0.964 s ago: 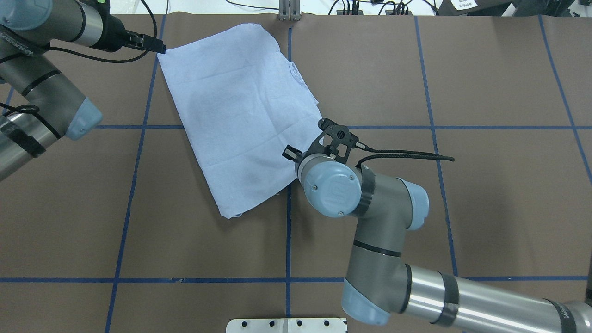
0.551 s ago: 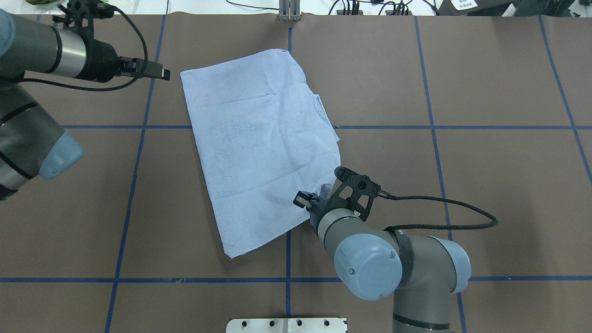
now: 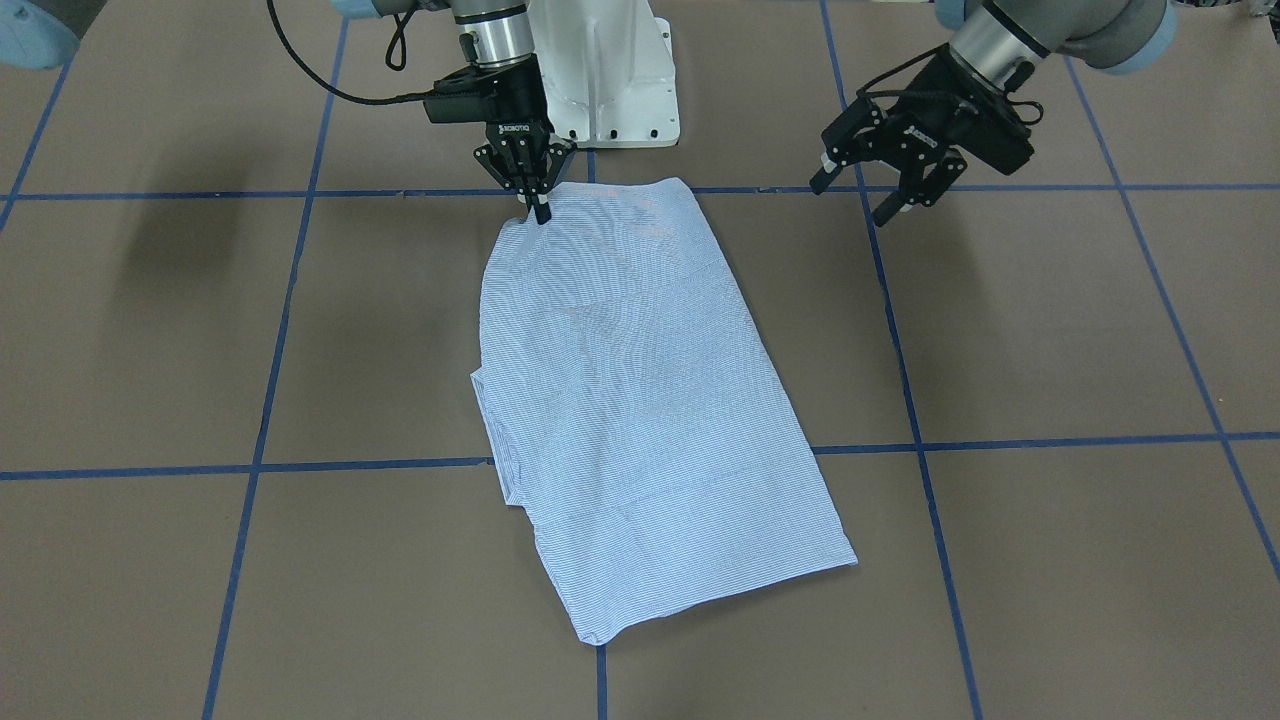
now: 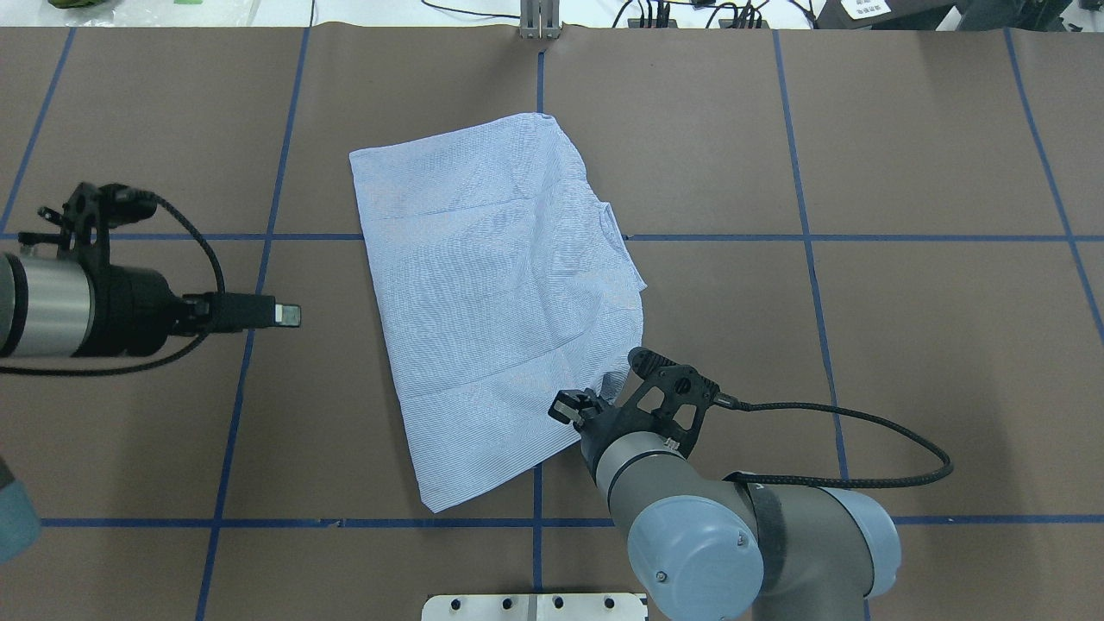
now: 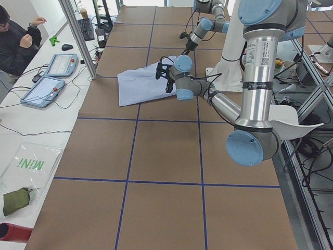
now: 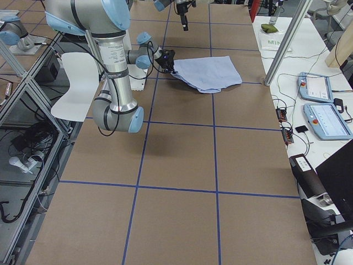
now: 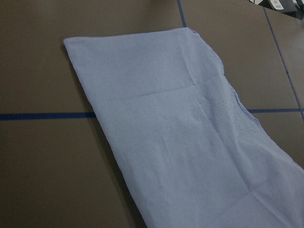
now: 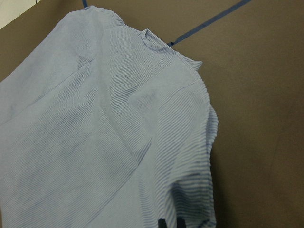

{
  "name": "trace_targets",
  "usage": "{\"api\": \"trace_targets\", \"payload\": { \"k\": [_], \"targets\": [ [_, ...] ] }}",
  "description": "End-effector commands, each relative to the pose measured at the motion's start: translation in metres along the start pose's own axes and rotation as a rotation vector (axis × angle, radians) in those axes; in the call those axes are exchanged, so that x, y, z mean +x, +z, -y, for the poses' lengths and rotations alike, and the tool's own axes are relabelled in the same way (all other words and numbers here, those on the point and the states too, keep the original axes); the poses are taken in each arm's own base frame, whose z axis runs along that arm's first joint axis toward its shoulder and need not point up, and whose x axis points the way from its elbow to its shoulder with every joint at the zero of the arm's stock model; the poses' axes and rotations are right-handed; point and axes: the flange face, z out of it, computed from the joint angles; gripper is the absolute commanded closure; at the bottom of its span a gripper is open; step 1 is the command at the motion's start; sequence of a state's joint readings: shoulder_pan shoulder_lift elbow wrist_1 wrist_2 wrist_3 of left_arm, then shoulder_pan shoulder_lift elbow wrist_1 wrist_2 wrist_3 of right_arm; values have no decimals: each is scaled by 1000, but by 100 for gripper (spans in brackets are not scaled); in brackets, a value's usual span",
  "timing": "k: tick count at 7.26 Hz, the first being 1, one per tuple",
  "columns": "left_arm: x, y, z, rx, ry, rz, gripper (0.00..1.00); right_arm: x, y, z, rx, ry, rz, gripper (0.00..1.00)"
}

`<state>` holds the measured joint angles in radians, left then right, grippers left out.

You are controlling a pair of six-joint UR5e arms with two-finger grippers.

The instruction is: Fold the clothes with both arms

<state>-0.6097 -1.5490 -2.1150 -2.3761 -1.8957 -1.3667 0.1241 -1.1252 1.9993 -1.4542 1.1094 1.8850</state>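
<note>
The light blue striped shirt point(image 4: 500, 302) lies folded flat as a long slanted rectangle at the table's middle; it also shows in the front view point(image 3: 640, 400). My right gripper point(image 3: 540, 212) points down at a slant and is shut on the shirt's corner nearest the robot, where the cloth bunches up point(image 8: 190, 199). In the overhead view that gripper is visible in front of its wrist point(image 4: 655, 397). My left gripper point(image 3: 848, 205) is open and empty, above bare table left of the shirt and apart from it; it also shows in the overhead view point(image 4: 289, 315).
The white pedestal base point(image 3: 605, 70) stands just behind the right gripper. Blue tape lines grid the brown table point(image 4: 862, 345). An operator point(image 5: 18, 36) and tablets point(image 5: 57, 65) are at the far edge beyond a metal post point(image 5: 78, 36).
The right gripper has dragged the shirt toward the robot. The left gripper has drawn back toward the robot, away from the cloth.
</note>
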Motion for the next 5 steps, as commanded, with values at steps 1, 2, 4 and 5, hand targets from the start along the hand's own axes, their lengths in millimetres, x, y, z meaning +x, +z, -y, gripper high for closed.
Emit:
{"api": "trace_targets", "payload": {
  "k": [1,2,4,5],
  "targets": [
    [19,41,-81,30,-206,14,0,-1,-2,-6,4,-6,7,100],
    [24,63,-102,39,-293,19,0,-2,-3,-7,2,-6,8,100],
    [47,133,-114,88,-411,13,0,-1,-2,-8,3,-9,5,100],
    [49,154,-120,81,-431,27,0,-1,-2,-8,3,-9,5,100]
  ]
}}
